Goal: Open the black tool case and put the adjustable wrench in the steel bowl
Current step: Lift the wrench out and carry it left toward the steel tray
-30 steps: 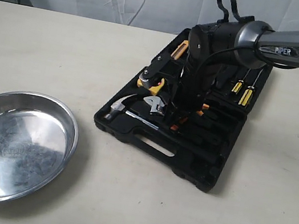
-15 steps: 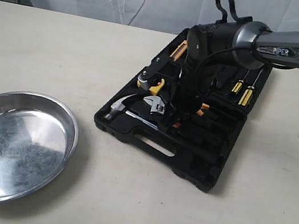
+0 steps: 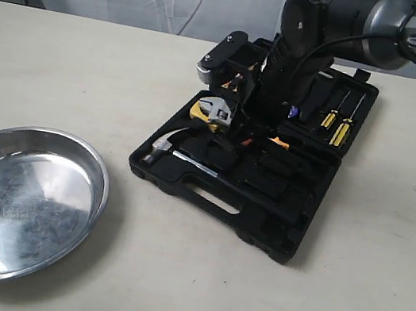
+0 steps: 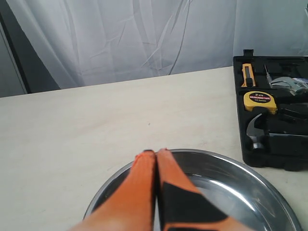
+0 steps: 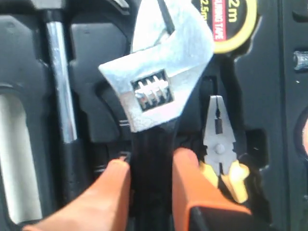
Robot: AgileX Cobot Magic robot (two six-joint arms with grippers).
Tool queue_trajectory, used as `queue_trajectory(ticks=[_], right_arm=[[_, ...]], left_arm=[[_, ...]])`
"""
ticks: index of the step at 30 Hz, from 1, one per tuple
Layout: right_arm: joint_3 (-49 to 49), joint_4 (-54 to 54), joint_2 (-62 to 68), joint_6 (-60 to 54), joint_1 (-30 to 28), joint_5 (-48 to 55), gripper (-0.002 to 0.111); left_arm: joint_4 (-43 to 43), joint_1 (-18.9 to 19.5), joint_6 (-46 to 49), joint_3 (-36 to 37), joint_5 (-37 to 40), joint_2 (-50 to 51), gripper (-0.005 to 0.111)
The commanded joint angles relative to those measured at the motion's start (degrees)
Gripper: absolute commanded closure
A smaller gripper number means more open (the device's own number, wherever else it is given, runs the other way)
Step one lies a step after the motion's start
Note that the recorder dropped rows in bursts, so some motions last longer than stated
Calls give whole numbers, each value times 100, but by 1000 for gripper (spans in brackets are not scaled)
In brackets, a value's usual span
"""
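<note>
Since 1 second ago my right gripper [image 5: 153,185] has risen, lifting the adjustable wrench [image 3: 214,110] out of the tool case [image 3: 276,224], upper centre, jaws clamped on its handle. I should carry it level toward the steel bowl [image 3: 22,203], lower left, minding my left gripper [image 4: 155,161], pinched shut, empty.

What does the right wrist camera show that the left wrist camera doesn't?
Only the right wrist view: the right gripper closed on the adjustable wrench by its black handle, with pliers lying beside it. Only the left wrist view: the steel bowl, the shut left gripper by it, bare table and a white curtain. Both: the yellow tape measure, the hammer and the black tool case.
</note>
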Motion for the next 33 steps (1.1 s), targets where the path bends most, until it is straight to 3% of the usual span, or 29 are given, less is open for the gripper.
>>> queue_trajectory(ticks=[1, 9, 18, 33], right_arm=[[-39, 730, -69, -328, -29, -158, 108], [-197, 2140, -71, -1191, 408, -360, 108], [-929, 2190, 161, -1203, 1374, -894, 108], [-1807, 2411, 1188, -1181, 2206, -796, 108]], left_arm=[[0, -31, -2, 28, -19, -38, 106], [0, -31, -2, 28, -19, -38, 106], [0, -31, -2, 28, -19, -38, 106], [0, -31, -2, 28, -19, -38, 106]])
